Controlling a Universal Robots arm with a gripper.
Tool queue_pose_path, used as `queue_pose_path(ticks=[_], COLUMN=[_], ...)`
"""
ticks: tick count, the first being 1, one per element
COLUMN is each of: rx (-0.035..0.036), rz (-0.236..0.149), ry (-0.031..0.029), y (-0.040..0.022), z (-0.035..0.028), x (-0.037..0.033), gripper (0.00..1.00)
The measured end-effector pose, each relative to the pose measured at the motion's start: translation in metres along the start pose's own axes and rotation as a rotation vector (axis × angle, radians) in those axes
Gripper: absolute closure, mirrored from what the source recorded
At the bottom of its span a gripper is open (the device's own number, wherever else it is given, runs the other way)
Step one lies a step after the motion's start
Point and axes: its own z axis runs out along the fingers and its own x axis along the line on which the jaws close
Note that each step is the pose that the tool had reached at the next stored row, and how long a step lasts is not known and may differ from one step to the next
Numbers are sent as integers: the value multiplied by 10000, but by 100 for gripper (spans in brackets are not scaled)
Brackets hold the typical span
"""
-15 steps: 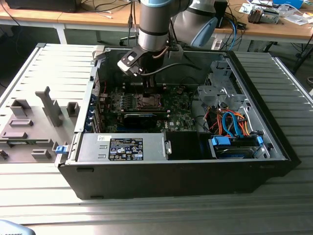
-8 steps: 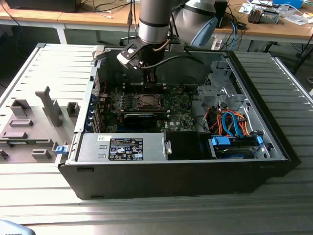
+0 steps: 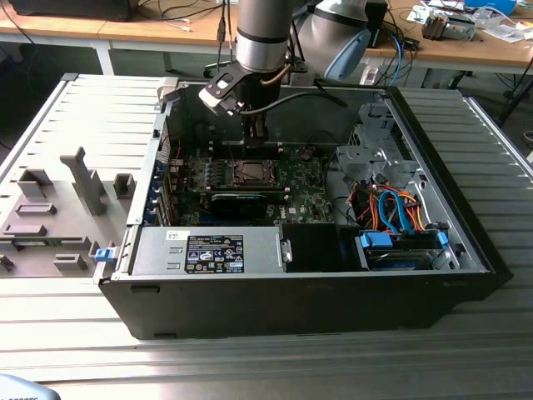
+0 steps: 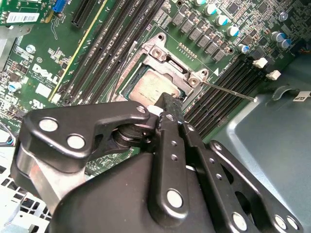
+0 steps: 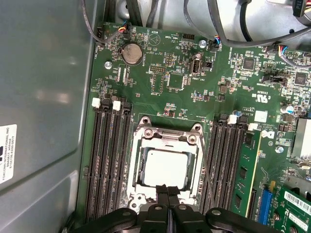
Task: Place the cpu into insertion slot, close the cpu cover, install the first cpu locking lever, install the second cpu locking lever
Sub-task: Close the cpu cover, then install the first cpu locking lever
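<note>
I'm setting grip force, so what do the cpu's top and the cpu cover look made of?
The cpu: its top looks like bare metal with a matt silvery-grey finish, flat and evenly pale. The cpu cover: probably stamped sheet metal, silver-grey and slightly glossy, since its thin edges catch the light.

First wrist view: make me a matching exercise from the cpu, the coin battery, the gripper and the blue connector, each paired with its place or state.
1 square silvery-grey metal cpu
2 round silver coin battery
3 black metal gripper
4 blue plastic connector

A on the green circuit board, apart from the cpu
B inside the silver-grey metal frame cpu cover
C beside the green memory module
D shut, tips at that cover's edge

Pairs: 1-B, 2-A, 3-D, 4-C
</note>
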Motion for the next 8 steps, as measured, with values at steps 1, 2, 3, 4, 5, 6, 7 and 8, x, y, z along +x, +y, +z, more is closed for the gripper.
queue_pose_path(ticks=[1, 2, 3, 4, 5, 6, 7, 8], rx=[0, 0, 0, 0, 0, 0, 0, 0], rz=[0, -1, -1, -1, -1, -1, -1, -1], ry=[1, 0, 1, 1, 0, 1, 0, 1], y=[0, 0, 0, 0, 0, 0, 0, 0], z=[0, 0, 0, 0, 0, 0, 0, 0], x=[0, 0, 0, 0, 0, 0, 0, 0], gripper=[89, 89, 89, 89, 89, 89, 89, 89])
